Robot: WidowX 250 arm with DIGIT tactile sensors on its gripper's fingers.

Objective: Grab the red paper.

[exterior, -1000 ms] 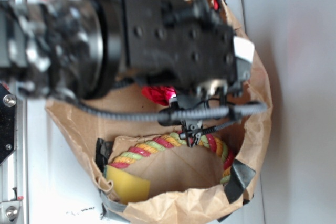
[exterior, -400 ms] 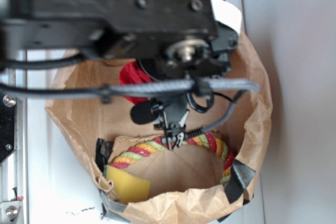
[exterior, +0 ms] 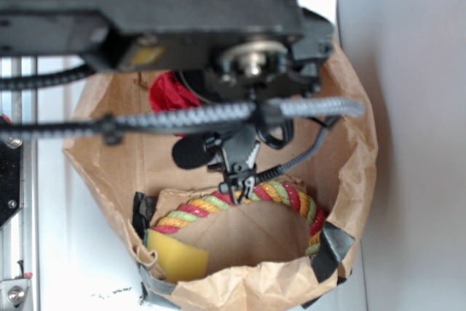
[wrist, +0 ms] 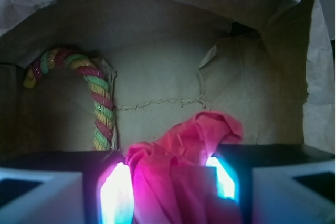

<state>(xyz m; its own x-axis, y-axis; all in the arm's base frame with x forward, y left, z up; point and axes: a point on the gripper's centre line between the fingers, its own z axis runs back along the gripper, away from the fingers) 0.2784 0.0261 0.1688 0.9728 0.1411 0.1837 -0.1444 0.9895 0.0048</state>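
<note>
The red paper is a crumpled pink-red wad filling the gap between my gripper's two glowing pads, which press it from both sides. Its top fold sticks up past the fingertips. In the exterior view a part of the red paper shows under the black arm body, which hides the fingers. The gripper hangs inside the brown paper bag.
A red, yellow and green striped rope curves along the bag's inner flap and is seen at the left in the wrist view. A yellow sponge block sits at the bag's lower left. Cables cross the bag.
The arm has moved up and to the left in the exterior view, and the red paper has travelled with it, from the bag's middle toward its upper left.
</note>
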